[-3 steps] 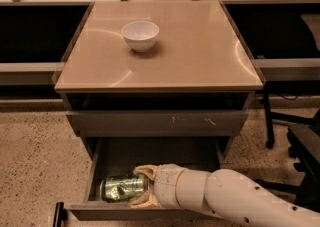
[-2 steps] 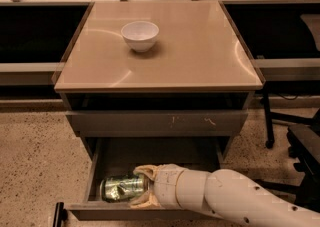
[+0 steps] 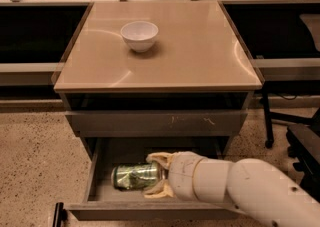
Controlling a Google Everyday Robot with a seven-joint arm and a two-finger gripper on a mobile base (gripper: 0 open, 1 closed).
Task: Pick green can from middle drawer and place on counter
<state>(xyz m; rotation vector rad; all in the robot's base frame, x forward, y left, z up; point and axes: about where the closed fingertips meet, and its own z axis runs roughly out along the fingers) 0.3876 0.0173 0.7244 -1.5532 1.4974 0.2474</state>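
Note:
The green can (image 3: 134,176) lies on its side on the dark floor of the open middle drawer (image 3: 150,210), towards the left. My gripper (image 3: 156,174) reaches into the drawer from the right on a white arm. One finger is above the can's right end and one below it. The beige counter (image 3: 200,56) tops the cabinet above.
A white bowl (image 3: 139,35) stands on the counter, left of middle. A shut drawer front with pale scratch marks (image 3: 156,123) sits above the open drawer. A dark chair base (image 3: 295,136) stands on the speckled floor at the right. Cluttered benches run behind.

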